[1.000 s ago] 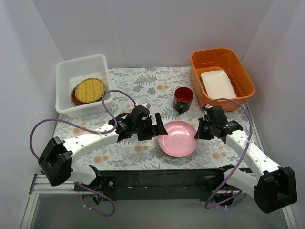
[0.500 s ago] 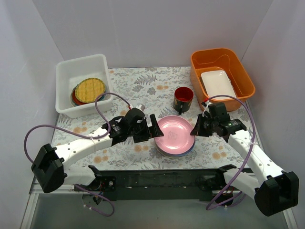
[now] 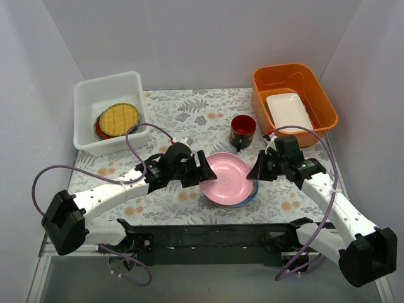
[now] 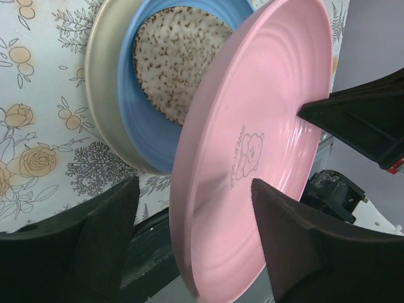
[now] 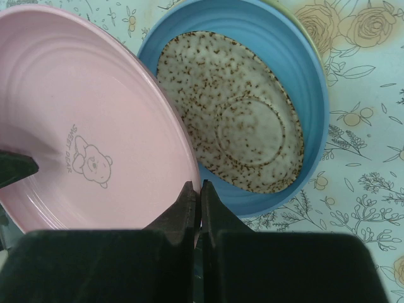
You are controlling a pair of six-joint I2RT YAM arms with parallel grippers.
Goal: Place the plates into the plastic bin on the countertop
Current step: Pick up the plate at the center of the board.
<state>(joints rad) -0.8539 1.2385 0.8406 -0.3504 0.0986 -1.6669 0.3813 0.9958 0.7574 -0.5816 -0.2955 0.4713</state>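
Observation:
A pink plate (image 3: pixel 226 179) with a bear print stands tilted above a stack of plates on the countertop (image 3: pixel 189 120). My right gripper (image 5: pixel 201 189) is shut on the right rim of that pink plate (image 5: pixel 88 126). Beneath it lie a speckled cream plate (image 5: pixel 233 113), a blue plate (image 5: pixel 310 95) and a beige plate (image 4: pixel 96 95). My left gripper (image 4: pixel 202 252) is open, with the left rim of the pink plate (image 4: pixel 252 158) between its fingers (image 4: pixel 107 240). The plastic bin (image 3: pixel 88 95) at the back left holds several plates, a straw-yellow one (image 3: pixel 120 118) on top.
A dark red mug (image 3: pixel 242 129) stands just behind the plate stack. At the back right an orange tub (image 3: pixel 315 88) holds a white rectangular dish (image 3: pixel 288 112). White walls close in the left, back and right sides.
The right gripper has raised the pink plate's right edge, so the plate now tilts and uncovers the blue one. The left gripper has stayed at its left rim and partly closed.

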